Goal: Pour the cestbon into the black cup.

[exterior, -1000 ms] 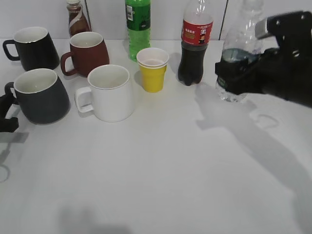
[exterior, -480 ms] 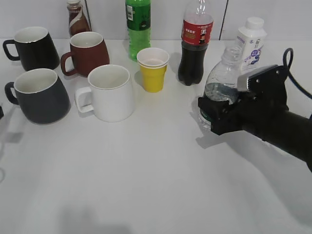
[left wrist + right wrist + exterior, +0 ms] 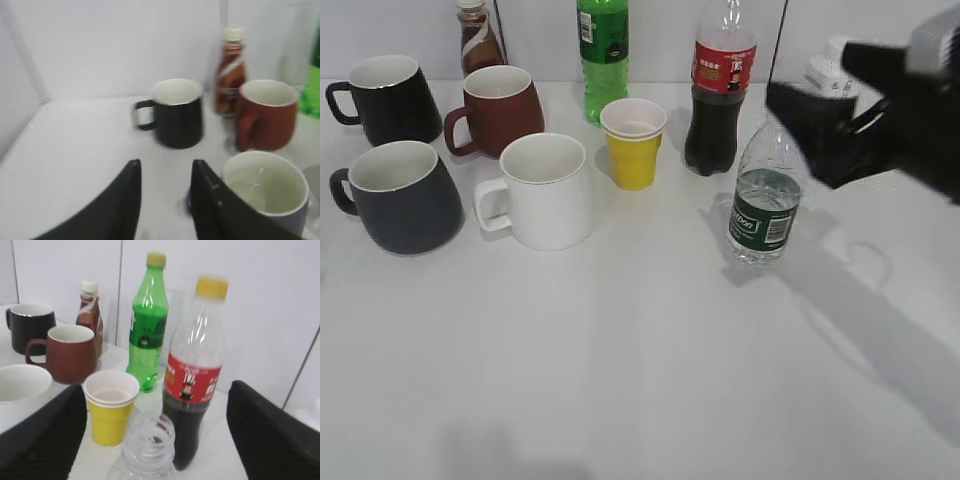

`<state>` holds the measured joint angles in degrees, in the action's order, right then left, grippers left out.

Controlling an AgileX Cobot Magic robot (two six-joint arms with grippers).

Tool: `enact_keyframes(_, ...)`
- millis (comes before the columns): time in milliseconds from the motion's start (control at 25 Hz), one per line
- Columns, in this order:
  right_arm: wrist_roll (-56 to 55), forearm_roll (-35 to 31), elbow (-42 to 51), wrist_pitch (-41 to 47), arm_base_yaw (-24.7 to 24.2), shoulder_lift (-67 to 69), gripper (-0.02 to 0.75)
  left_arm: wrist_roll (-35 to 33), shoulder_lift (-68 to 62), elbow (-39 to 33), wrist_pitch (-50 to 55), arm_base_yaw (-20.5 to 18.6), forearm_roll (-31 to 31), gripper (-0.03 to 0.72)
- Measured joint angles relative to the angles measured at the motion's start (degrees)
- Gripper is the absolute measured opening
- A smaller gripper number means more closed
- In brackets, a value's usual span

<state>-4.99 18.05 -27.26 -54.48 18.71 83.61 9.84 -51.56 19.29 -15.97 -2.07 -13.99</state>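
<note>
The cestbon (image 3: 763,205), a clear capless bottle with a dark green label, stands upright on the table right of centre. My right gripper (image 3: 810,85) hovers just above and to the right of it, wide open and empty. In the right wrist view the bottle's open neck (image 3: 148,442) sits low between the spread jaws of the right gripper (image 3: 156,395). The black cup (image 3: 405,198), a matte charcoal mug, stands at the front left. In the left wrist view it (image 3: 265,192) is just right of my open, empty left gripper (image 3: 165,167). The left gripper is out of the exterior view.
Behind the charcoal mug stand a glossy black mug (image 3: 385,98) and a brown-red mug (image 3: 500,108). A white mug (image 3: 545,190), a yellow cup (image 3: 633,142), a cola bottle (image 3: 720,90), a green bottle (image 3: 603,55) and a brown bottle (image 3: 478,40) crowd the back.
My right gripper set the cestbon down on the table, let go and rose up to the right. My left gripper drew back out of the exterior view.
</note>
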Motion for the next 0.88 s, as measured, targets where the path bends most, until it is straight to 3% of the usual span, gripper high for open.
enact_keyframes(120,-4.8,4.3,0.0,12.6,0.0,-12.0,0.663,2.7,13.7,8.3,24.2,1.1,0.5,0.326)
enact_keyframes(320,-20.2,17.8,0.0,36.6,0.0,-34.6,0.659,3.1,27.1,15.4,48.1,3.2,2.3,0.555)
enact_keyframes(400,-29.1,24.0,0.0,47.1,0.4,-44.3,0.658,2.5,31.5,15.8,56.6,3.3,4.7,0.576)
enact_keyframes(480,-32.3,24.8,-0.1,56.6,1.9,-52.8,0.652,-0.8,35.2,15.8,64.0,3.4,8.0,0.577)
enact_keyframes(560,-30.0,21.7,-0.2,65.5,4.4,-60.8,0.643,-3.3,39.3,15.8,69.6,3.4,10.6,0.577)
enact_keyframes(760,-3.5,-5.4,-0.7,91.9,9.4,-67.5,0.627,-5.3,47.4,15.9,73.7,3.4,13.0,0.577)
enact_keyframes(880,3.1,-15.7,-2.9,105.1,9.5,-67.5,0.619,-5.5,50.3,15.9,77.7,3.4,13.0,0.575)
